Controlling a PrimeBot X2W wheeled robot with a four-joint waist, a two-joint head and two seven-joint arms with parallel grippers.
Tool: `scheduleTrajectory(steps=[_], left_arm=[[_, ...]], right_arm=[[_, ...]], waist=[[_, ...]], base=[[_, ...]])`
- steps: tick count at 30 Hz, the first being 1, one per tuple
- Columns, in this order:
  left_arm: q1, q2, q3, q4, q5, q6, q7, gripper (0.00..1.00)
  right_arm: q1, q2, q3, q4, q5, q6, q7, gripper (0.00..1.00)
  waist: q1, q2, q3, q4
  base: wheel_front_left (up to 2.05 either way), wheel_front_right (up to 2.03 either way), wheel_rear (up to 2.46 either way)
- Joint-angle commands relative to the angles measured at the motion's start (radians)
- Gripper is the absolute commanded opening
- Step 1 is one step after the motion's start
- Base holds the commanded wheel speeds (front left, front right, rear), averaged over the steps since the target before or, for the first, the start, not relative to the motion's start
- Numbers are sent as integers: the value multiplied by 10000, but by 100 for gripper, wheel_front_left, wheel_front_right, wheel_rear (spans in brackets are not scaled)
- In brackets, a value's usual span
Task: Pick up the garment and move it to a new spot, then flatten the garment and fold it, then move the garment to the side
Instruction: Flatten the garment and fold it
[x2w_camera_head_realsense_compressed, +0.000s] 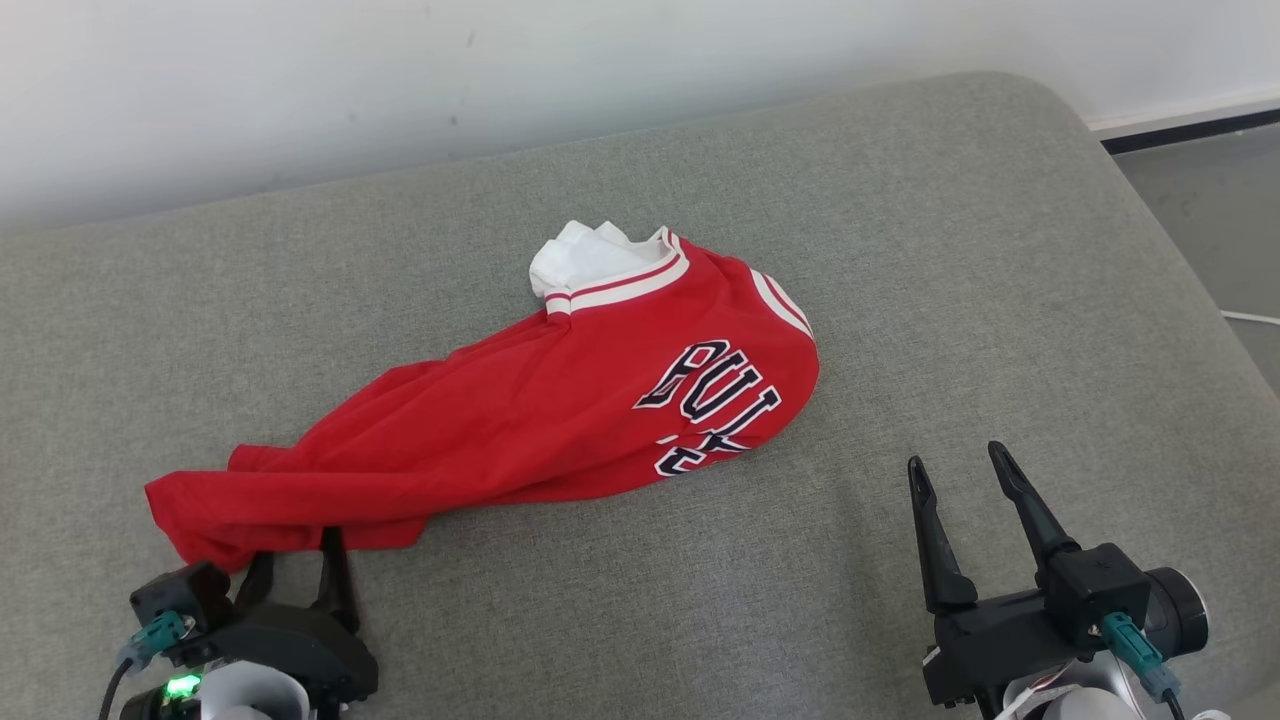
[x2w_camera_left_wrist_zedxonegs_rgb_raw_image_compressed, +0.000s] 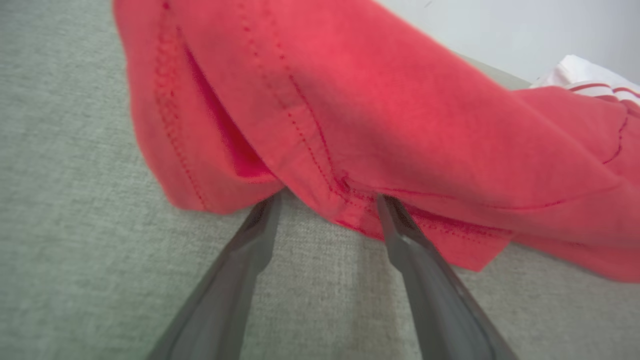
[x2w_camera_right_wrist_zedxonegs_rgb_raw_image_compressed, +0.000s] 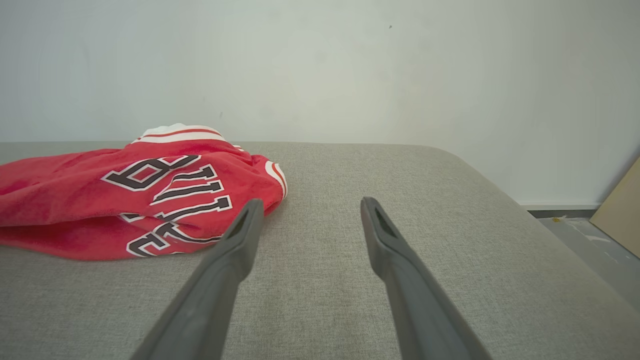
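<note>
Garment (x2w_camera_head_realsense_compressed: 520, 420) lies bunched and unfolded on the grey cushion (x2w_camera_head_realsense_compressed: 900, 250). Left gripper (x2w_camera_head_realsense_compressed: 295, 560) jaws spread wide, tips at its near hem, no grip yet. Right gripper (x2w_camera_head_realsense_compressed: 956, 455) open, empty, near the printed end. Pickup done, flattening under way, fold, side move pending

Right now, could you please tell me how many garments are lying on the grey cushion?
1: the red jersey lies bunched across the middle, its hem at the open left gripper. White cloth at its collar may be its lining or another piece.
</note>
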Motion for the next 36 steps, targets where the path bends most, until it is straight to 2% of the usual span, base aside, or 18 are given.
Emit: scheduleTrajectory(steps=[1, 3, 4, 11, 13, 17, 28, 32, 36], left_arm=[[-84, 51, 2, 173, 123, -26, -56, 93], [-144, 36, -14, 304, 116, -101, -145, 3], [-159, -7, -28, 338, 96, -171, -180, 0], [231, -183, -3, -169, -142, -561, -405, 0], [424, -152, -27, -605, -177, -675, -399, 0], [1124, -53, -66, -2113, -231, -563, -150, 0], [3154, 650, 572, -7066, -1113, 442, 2012, 0], [3419, 873, 948, -7679, -1200, 758, 2245, 0], [3634, 1116, 1088, -7545, -1034, 973, 2410, 0]], right_arm=[[-89, -1, -9, 13, 52, -26, -86, 100], [-116, 0, -14, 49, 71, -26, -90, 100], [-118, 0, -14, 68, 74, -26, -95, 100], [-62, -2, -53, 202, 64, -26, -146, 100], [-24, 1, -58, 226, 58, -26, -155, 100], [68, 0, -47, 237, 84, -26, -154, 100], [148, 0, -117, 282, 207, -26, -168, 100], [133, 2, -156, 299, 262, -26, -186, 100], [114, 0, -141, 309, 299, -26, -188, 100]], waist=[[0, 0, 30, -3], [0, 0, 23, 34], [0, 0, 6, 66], [0, 0, -219, 335], [0, 0, -303, 420], [0, 0, -462, 556], [0, 0, -617, 617], [0, 0, -638, 566], [0, 0, -655, 497]], base=[[0, 0, 0], [0, 0, 0], [0, 0, 0], [0, 0, 0], [0, 0, 0], [0, 0, 0], [0, 0, 0], [0, 0, 0], [0, 0, 0]])
